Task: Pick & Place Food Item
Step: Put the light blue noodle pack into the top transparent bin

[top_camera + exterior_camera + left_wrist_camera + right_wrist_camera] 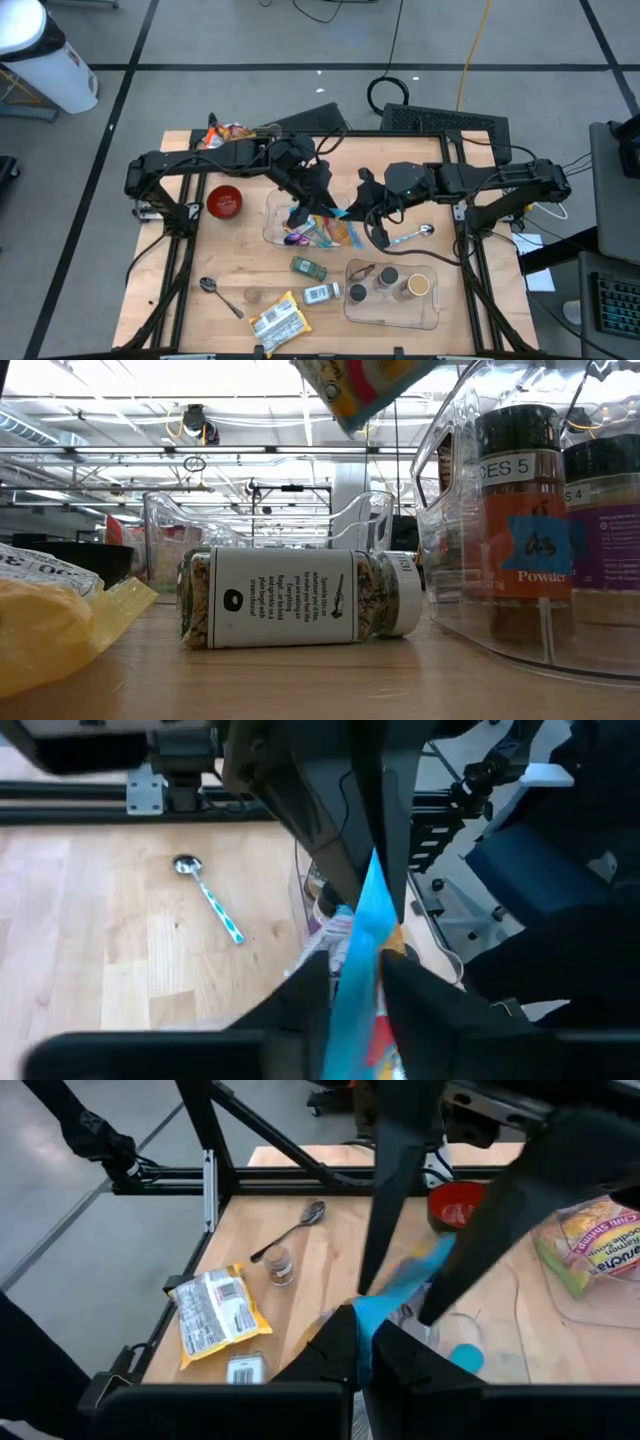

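The blue packet (362, 935) runs lengthwise between the two arms above the clear bin (272, 222): the right gripper (362, 1342) is clamped on one end, while the left gripper (355, 982) is closing on the other.

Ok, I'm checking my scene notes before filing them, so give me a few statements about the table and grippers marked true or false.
1. The red bowl sits on the table's left part. True.
2. The seasoning jar near the low camera stands upright. False: it lies on its side.
3. The right gripper pinches a blue packet. True.
4. The yellow snack packet lies inside the clear bin with the spice jars. False: it lies on the bare wood.
5. The left gripper straddles the blue packet. True.
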`<state>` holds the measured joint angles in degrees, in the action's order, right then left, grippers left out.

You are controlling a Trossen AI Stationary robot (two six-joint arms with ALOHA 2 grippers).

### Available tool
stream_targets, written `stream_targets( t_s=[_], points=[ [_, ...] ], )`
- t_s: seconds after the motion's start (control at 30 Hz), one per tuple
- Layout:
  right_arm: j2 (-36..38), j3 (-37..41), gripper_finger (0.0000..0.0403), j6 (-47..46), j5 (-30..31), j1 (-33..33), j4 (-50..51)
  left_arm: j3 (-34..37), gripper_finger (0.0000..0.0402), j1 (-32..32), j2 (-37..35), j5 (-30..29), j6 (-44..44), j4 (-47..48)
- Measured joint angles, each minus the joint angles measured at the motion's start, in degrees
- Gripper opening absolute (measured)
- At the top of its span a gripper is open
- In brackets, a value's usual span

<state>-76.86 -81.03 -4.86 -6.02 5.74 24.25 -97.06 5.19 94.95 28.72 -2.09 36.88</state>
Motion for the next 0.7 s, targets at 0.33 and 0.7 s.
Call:
stream_targets(
  t_s=[0.33,0.7],
  points=[
    [0.00,0.00,0.0000,-0.17,0.02,-0.02,-0.09,0.00,0.0004,0.34,-0.10,1.30,-0.32,-0.30],
    [0.00,0.00,0.0093,-7.29,1.17,-3.64,-0.14,0.09,0.0002,1.70,-1.75,-0.86,2.25,0.41]
  ],
)
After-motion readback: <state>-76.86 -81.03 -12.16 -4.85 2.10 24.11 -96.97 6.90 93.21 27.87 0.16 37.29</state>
